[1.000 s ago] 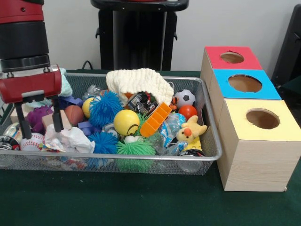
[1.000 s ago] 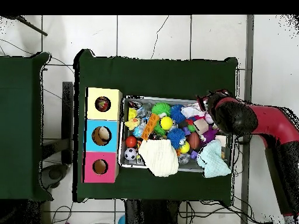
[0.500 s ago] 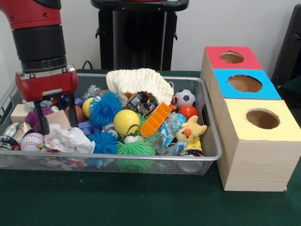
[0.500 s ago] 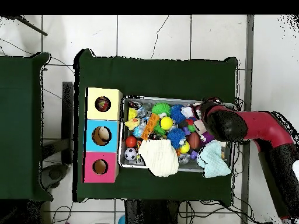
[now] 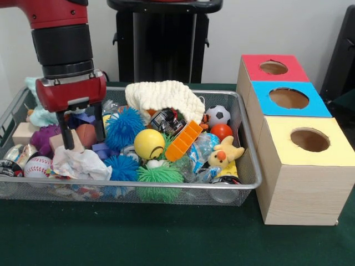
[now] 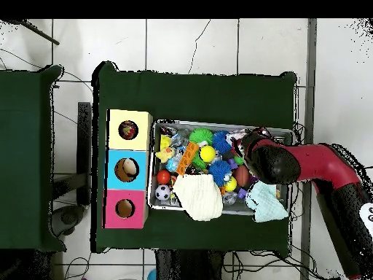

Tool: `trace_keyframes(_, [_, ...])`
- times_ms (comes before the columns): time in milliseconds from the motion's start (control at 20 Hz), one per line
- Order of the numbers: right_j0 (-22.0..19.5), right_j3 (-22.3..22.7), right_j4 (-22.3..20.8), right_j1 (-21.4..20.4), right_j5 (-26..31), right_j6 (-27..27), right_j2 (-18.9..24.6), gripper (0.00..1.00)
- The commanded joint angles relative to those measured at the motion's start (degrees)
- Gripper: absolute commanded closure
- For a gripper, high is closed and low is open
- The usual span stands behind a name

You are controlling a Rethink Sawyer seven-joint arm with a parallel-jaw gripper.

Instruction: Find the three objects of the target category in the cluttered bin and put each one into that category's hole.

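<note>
The wire mesh bin (image 5: 247,145) is full of toys; it also shows in the overhead view (image 6: 218,123). A plain white crumpled plastic bag (image 5: 82,164) lies at its front left, and shows in the overhead view (image 6: 237,138). A bit of dotted plastic peeks out under it (image 5: 55,173). My gripper (image 5: 84,134) is open and empty. It hangs just behind the white bag, with its fingers (image 5: 67,136) over a wooden block and a brown ball. In the overhead view the arm's head (image 6: 268,157) hides it. The yellow-topped box's hole (image 5: 309,139) is to the right of the bin.
A cream knitted cloth (image 5: 163,97) covers the bin's back middle, and a mint cloth (image 5: 39,113) lies at the back left. A blue spiky ball (image 5: 125,127), a yellow ball (image 5: 148,144) and a baseball (image 5: 37,166) lie nearby. The blue-topped box (image 5: 288,98) and the red-topped box (image 5: 273,67) stand behind the yellow one.
My gripper has moved rightward in the front view, from the bin's left end to just behind the white bag. It stays open and empty. Nothing in the bin has moved.
</note>
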Motion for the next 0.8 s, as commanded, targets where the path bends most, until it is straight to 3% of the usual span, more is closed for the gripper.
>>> trace_keyframes(50, [1.21, 3.56, -4.58, -0.27, -2.41, -5.36, -2.03, 0.0])
trace_keyframes(800, [-0.17, 1.32, -7.12, 5.11, -4.81, -8.29, -1.1, 0.0])
